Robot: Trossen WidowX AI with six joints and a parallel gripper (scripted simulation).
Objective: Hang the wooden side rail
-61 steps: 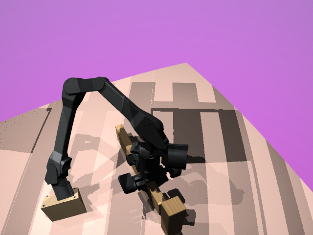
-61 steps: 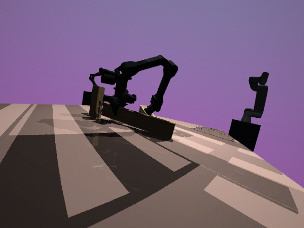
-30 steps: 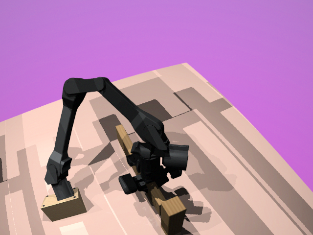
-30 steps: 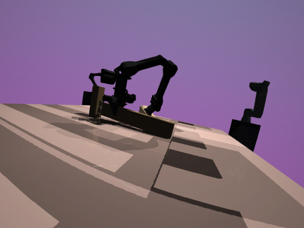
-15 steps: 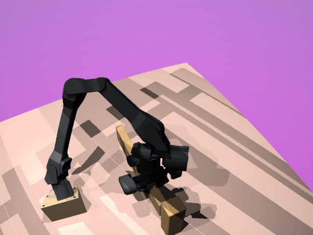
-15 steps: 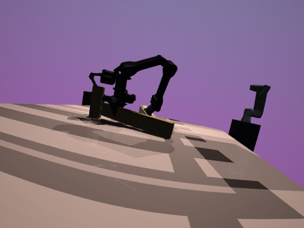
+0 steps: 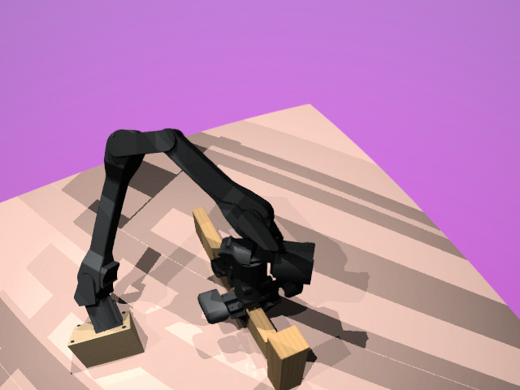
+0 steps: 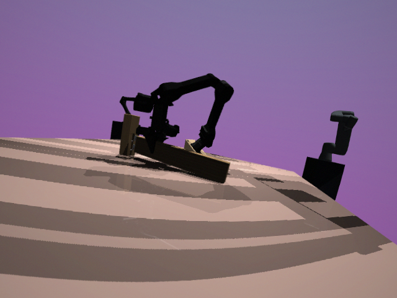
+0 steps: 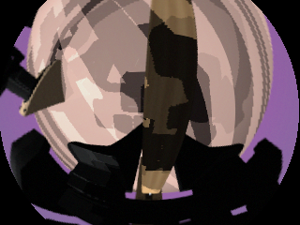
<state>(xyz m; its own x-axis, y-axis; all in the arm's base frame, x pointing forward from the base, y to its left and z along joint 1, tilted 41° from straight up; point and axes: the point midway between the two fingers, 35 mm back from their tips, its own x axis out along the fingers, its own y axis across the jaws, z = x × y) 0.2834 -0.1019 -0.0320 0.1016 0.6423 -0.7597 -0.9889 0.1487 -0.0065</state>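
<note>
The wooden side rail (image 7: 206,236) (image 8: 192,161) (image 9: 168,69) slopes down from the headboard post (image 7: 288,361) (image 8: 129,133) to the table. Its far end rests on the table top. Its near end is raised and meets the post's slotted face. The hooks and pins are too small and dark to make out, so I cannot tell how they sit. My gripper (image 7: 248,309) (image 8: 153,144) (image 9: 156,126) is shut on the rail from above, close to the post, with one finger on each side of the rail.
The arm stands on a wooden base block (image 7: 105,342) (image 8: 191,146) (image 9: 45,90) to one side of the rail. A second dark arm (image 8: 341,133) on a black box (image 8: 322,176) stands off the table's far edge. Another black box (image 8: 115,130) is behind the post.
</note>
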